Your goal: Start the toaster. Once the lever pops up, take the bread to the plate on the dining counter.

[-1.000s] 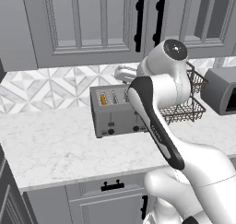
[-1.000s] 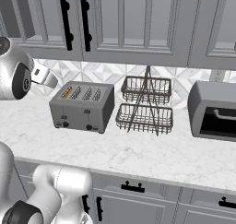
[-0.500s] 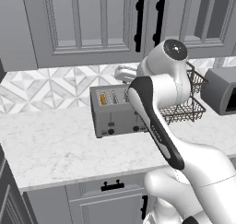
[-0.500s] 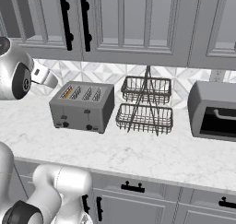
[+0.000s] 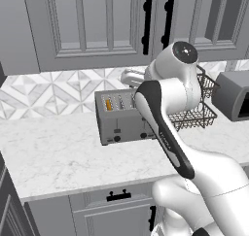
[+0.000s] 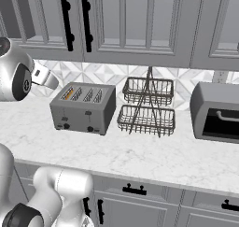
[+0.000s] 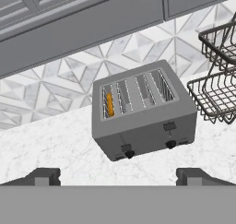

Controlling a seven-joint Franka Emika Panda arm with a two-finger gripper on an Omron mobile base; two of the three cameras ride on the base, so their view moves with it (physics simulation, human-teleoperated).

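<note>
The boxy grey metal four-slot toaster (image 7: 143, 112) is seen standing on the white marble-look bench (image 5: 58, 155), against the patterned tile backsplash (image 5: 53, 92), just beside a dark two-tier wire basket (image 6: 147, 107). A thin golden-tan bread slice (image 7: 109, 104) is seated edge-up in the leftmost slot, only its orange top edge being exposed. The left-hand black slider lever (image 7: 125, 147) is found on the front face above a black knob (image 7: 130, 154); it is already pressed, by the look of it. The tool (image 7: 117, 176) is held released, jaws spread wide and empty, hanging above and in front of the toaster, well apart from it. The lever is judged stiff and small, best pushed down from its top with one fingertip rather than pinched. The slice is judged light, dry and crumbly; it would be taken by its flat faces near the top edge, gently. A larger grey box-shaped oven (image 6: 217, 118) is noted further right.
</note>
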